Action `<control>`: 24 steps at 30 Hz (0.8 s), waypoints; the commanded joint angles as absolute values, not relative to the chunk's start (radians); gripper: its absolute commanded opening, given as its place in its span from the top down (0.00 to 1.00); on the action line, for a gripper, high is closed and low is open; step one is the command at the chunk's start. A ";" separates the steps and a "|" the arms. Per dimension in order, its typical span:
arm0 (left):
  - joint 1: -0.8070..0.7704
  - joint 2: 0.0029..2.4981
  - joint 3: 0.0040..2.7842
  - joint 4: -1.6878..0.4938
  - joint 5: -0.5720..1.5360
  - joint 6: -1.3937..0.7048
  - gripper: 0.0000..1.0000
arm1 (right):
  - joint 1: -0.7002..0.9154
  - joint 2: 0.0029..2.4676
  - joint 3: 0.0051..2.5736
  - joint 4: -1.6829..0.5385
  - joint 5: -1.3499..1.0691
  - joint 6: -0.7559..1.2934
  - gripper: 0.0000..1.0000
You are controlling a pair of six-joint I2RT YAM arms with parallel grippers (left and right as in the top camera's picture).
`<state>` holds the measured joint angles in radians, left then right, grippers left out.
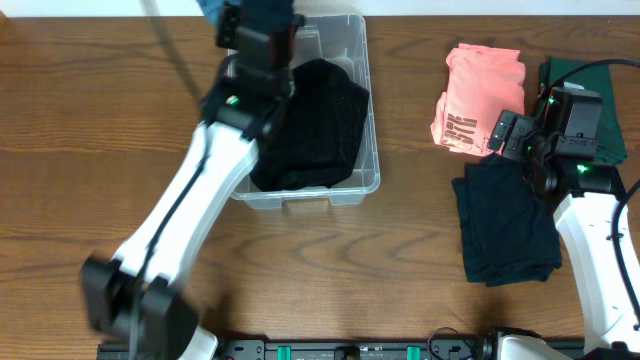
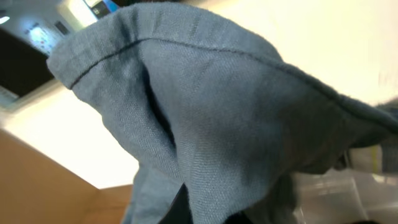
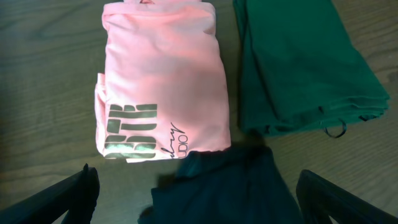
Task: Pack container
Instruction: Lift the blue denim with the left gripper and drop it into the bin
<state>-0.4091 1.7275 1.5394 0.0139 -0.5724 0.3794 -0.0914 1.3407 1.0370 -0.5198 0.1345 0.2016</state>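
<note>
Container (image 1: 300, 197), a clear plastic tub with rounded corners, stands on the wooden table (image 1: 90, 120) toward its far edge, a little left of the middle. A black folded garment (image 1: 320, 125) lies inside it and fills most of the floor. The left gripper (image 1: 250, 15) hangs over the container's far left corner, clamped tight on a blue-grey cloth (image 2: 205, 124). In the left wrist view that cloth is bunched across the middle of the picture, the black fingertips show at the bottom edge, and a bit of the container's clear wall (image 2: 329, 193) shows at the lower right.

Three more garments lie on the table well to the right of the container. A pink folded shirt (image 1: 478, 90) with dark lettering is the nearest to it. A green folded garment (image 1: 580, 75) lies just beyond the shirt, farther from the container, and is partly covered by the right arm. A dark folded garment (image 1: 505, 225) lies on the near side of those two. The right gripper (image 1: 500, 135) hovers over the edge where the pink shirt and the dark garment meet. Its jaws are spread wide and hold nothing; in the right wrist view its black fingers (image 3: 68, 196) stand at the two lower corners.
</note>
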 commanded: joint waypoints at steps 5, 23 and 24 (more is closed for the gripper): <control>-0.400 2.009 1.540 0.025 -0.585 0.408 0.94 | -0.098 1.342 1.040 -0.521 0.138 0.212 0.01; -0.460 1.667 1.542 0.003 -0.659 0.271 0.02 | -0.098 1.342 1.040 -0.521 0.138 0.213 0.01; -0.460 1.645 1.541 -0.012 -0.660 0.270 0.02 | -0.098 1.342 1.040 -0.521 0.138 0.212 0.01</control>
<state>-0.4713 1.7031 1.5295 0.0143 -0.6682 0.3367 -0.0914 1.3407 1.0370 -0.5198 0.1345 0.2020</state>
